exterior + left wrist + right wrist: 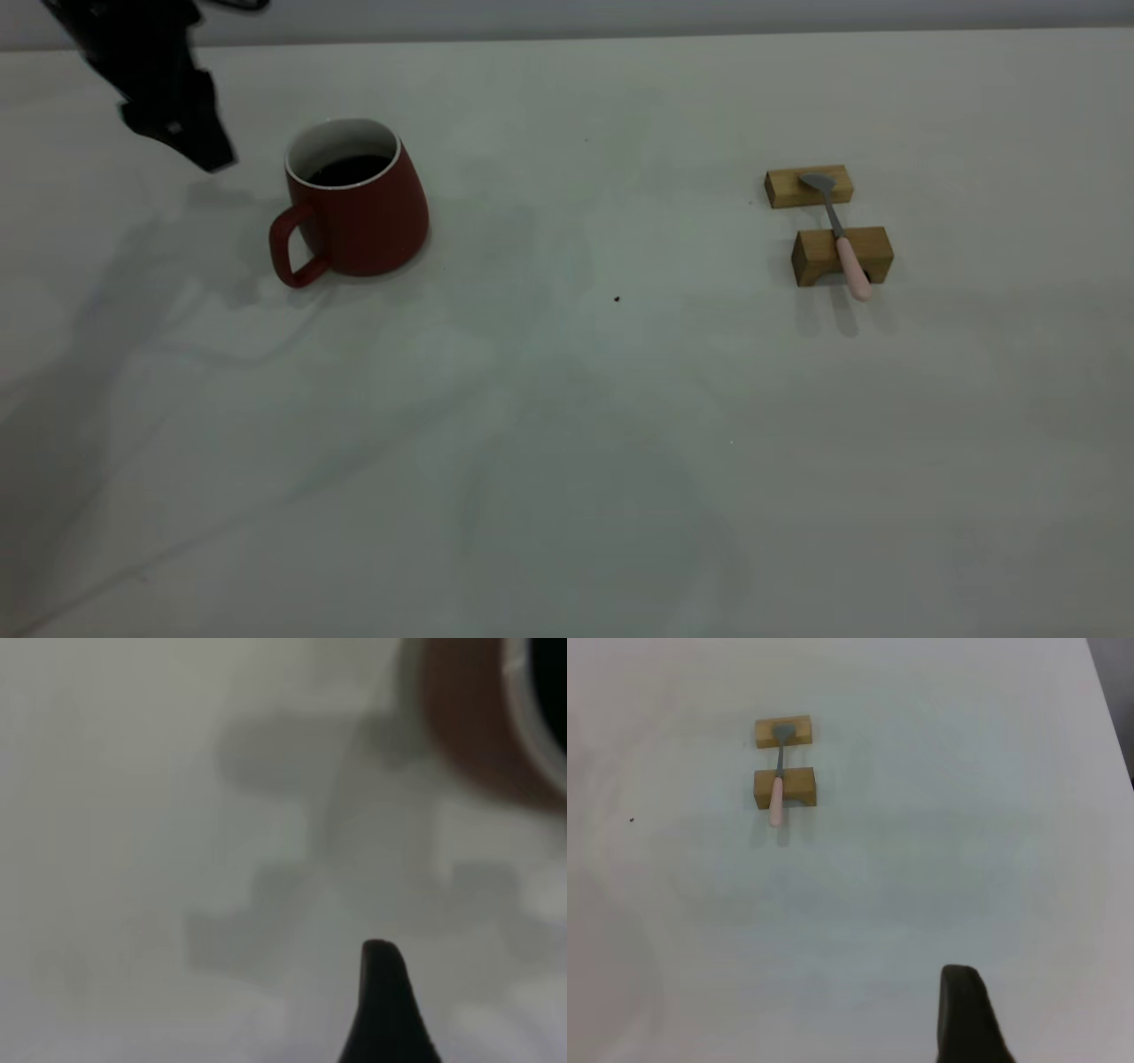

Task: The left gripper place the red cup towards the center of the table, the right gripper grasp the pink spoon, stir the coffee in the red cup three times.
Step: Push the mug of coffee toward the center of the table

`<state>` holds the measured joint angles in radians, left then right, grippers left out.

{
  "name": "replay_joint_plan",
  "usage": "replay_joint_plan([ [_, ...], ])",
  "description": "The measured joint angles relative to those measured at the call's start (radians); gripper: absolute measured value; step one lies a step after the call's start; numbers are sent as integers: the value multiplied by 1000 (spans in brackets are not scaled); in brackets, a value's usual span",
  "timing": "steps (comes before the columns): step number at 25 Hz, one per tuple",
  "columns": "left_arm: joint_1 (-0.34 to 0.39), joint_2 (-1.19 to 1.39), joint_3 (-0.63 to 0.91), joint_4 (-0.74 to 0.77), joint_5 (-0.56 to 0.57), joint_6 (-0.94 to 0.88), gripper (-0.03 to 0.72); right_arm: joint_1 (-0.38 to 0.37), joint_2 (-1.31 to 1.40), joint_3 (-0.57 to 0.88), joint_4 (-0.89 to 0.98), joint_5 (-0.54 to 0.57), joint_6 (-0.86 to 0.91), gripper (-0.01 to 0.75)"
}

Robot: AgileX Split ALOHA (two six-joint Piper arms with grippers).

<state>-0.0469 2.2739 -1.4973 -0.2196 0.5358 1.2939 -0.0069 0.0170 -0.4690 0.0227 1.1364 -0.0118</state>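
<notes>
A pale grey-white table [567,461] fills the exterior view, seen from above at an angle. On its left part stands the red cup [359,213], upright: a squat, dark-red mug that widens toward its base, with a white rim and white inside. Its red loop handle points toward the near left. Inside it lies the coffee [348,169], a dark, nearly black round surface sitting a little below the rim.

The left gripper [182,133] hangs above the table at the far left corner, just beside the cup and apart from it, holding nothing. Its fingers are spread. In the left wrist view one dark fingertip [383,992] shows over bare table, with the cup's red wall and white rim at the edge of the picture.

On the right part of the table, well apart from the cup, the pink spoon [840,230] lies across two tan wooden blocks [842,255]. Its grey metal bowl rests on the farther block, its thin grey stem crosses the gap, and its pale pink rounded handle lies over the nearer block and juts past it. A tiny dark speck [617,299] sits between cup and spoon.

The right gripper shows only as one dark fingertip [966,1014] in the right wrist view, well apart from the spoon; its opening cannot be told.
</notes>
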Motion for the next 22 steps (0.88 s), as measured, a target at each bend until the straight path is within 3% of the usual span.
replay_joint_plan([
  [4, 0, 56, -16, -147, -5, 299, 586, 0, 0, 0, 0, 0, 0, 487],
  [10, 1, 108, -17, -304, -20, 552, 586, 0, 0, 0, 0, 0, 0, 487],
  [22, -121, 121, -18, -522, -38, 661, 586, 0, 0, 0, 0, 0, 0, 487],
])
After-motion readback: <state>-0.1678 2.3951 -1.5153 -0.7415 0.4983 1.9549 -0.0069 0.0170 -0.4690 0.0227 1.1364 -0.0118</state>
